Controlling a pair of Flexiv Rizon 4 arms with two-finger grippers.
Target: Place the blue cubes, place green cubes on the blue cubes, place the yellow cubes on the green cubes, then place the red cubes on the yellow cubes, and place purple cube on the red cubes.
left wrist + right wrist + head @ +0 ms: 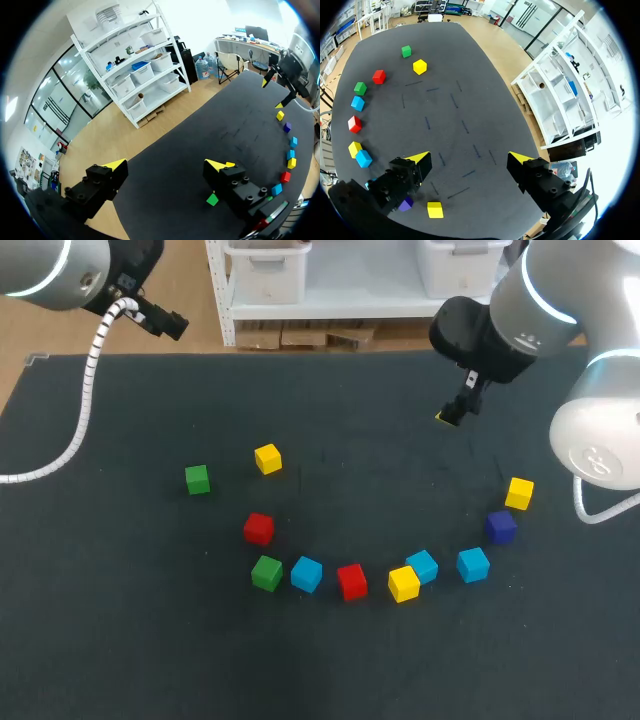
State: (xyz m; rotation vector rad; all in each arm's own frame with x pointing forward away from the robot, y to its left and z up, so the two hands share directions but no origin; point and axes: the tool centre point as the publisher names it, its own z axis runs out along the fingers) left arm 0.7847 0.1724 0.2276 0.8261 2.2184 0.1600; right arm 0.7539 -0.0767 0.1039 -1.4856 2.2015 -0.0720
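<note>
Row, lower middle of the head view, left to right: green cube (266,573), blue cube 1 (306,574), red cube (351,581), yellow cube (403,583), blue cube 2 (422,566), blue cube 3 (473,564).
Contacts: blue cube 2 touches yellow cube at a corner. Blue cube 1 is just beside green cube. Purple cube (501,526) is near blue cube 3, to its upper right.
Right gripper (452,415): upper right, fingers apart, holding nothing. Blue cubes 2 and 3 lie straight down-frame from it, so this arm is judged nearer.
Left gripper (167,165): fingers apart, nothing held, well apart from the row.
Axis: cubes have no long side, and their faces are turned at differing angles.
Room: mat (380,490) inside the arc offers approach space. No edge is close.
</note>
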